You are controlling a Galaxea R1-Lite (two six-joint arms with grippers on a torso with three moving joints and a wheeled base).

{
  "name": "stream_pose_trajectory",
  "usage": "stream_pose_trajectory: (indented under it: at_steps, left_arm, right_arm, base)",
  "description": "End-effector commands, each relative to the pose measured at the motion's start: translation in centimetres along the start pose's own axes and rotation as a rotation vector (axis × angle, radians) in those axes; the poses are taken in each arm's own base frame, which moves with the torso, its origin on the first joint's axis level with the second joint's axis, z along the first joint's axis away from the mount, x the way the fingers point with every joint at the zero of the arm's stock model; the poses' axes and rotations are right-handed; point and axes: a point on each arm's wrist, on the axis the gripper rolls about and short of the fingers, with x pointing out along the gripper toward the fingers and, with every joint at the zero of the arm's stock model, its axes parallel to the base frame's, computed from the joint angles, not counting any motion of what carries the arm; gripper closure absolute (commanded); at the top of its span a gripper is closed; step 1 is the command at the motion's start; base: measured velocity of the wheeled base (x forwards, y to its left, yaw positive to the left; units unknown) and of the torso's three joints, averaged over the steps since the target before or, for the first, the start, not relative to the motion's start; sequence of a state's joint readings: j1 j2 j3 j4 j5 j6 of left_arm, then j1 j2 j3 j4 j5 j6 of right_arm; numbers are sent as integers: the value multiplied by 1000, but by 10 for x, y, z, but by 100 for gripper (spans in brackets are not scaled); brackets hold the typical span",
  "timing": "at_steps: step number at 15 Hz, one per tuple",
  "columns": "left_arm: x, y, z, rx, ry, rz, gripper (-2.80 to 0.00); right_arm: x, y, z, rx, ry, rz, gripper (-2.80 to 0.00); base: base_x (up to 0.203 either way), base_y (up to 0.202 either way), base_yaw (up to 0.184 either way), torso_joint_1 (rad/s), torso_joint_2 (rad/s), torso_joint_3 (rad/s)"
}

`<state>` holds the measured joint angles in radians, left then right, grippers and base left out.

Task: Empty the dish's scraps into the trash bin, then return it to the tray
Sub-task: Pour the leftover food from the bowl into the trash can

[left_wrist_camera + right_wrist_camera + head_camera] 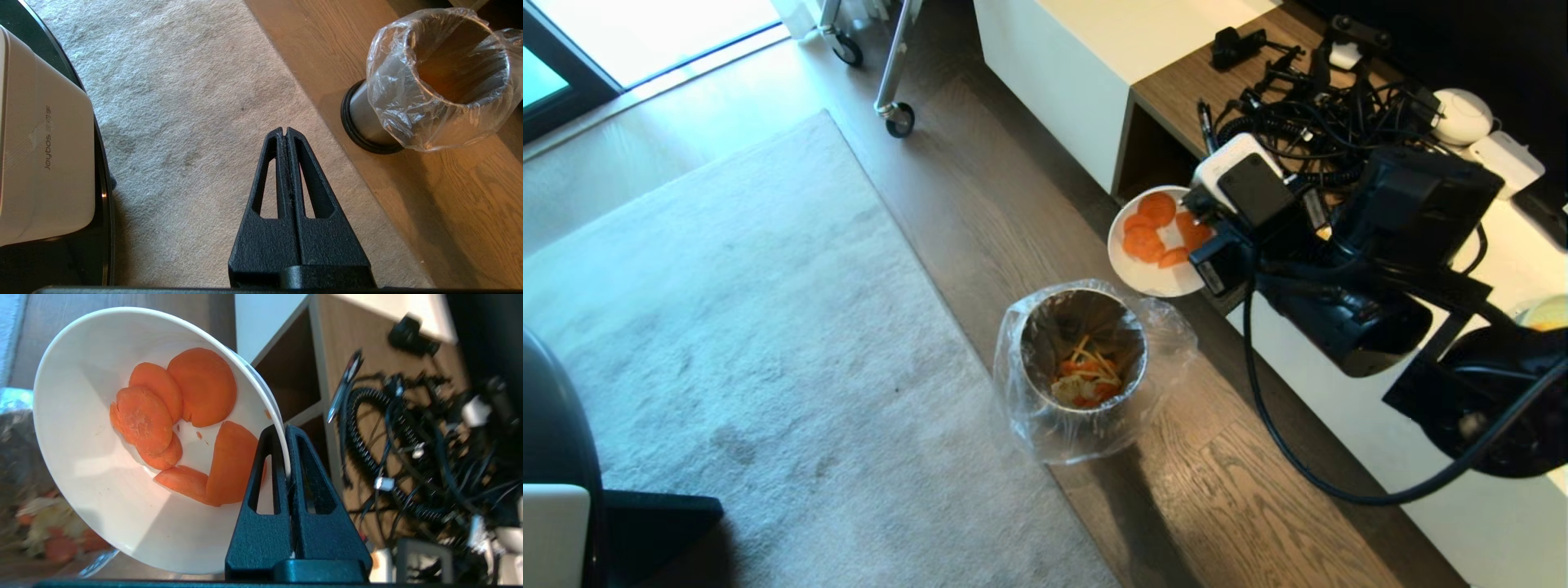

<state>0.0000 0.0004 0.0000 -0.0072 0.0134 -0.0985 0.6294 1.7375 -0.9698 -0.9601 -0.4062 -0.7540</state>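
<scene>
One trash bin (1083,349) is seen standing on the wood floor beside the rug (727,343), with free floor all around it. Up and right of its rim, one dish (1156,245) is held tilted by the right gripper (285,457), clamped on its edge, with about five carrot scraps (179,416) inside. The left gripper (286,132) is kept closed and empty over the rug.

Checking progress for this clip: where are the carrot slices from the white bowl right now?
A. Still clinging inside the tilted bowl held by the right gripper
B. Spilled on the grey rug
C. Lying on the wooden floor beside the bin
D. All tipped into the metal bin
A: the carrot slices sit inside the tilted bowl, whose rim the right gripper pinches, up beside the lined bin.
</scene>
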Motion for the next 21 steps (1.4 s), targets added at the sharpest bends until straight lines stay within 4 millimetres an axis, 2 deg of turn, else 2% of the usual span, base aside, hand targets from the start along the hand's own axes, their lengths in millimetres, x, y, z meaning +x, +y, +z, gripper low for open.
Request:
stream_pose_trajectory:
  at_steps: [1, 8, 16, 21]
  left_arm:
    - [0, 0, 0, -1, -1, 0, 0]
    - [0, 0, 0, -1, -1, 0, 0]
    - [0, 0, 0, -1, -1, 0, 0]
    - [0, 0, 0, -1, -1, 0, 0]
  right_arm:
    - [5, 10, 2, -68, -68, -33, 0]
    - [-7, 14, 0, -197, -254, -80, 0]
    - [-10, 14, 0, -171, -339, -157, 0]
    - [-10, 13, 9, -161, -413, -148, 0]
  base:
    - [0, 0, 0, 0, 0, 0]
    - [0, 0, 0, 0, 0, 0]
    - [0, 0, 0, 0, 0, 0]
    - [0, 0, 0, 0, 0, 0]
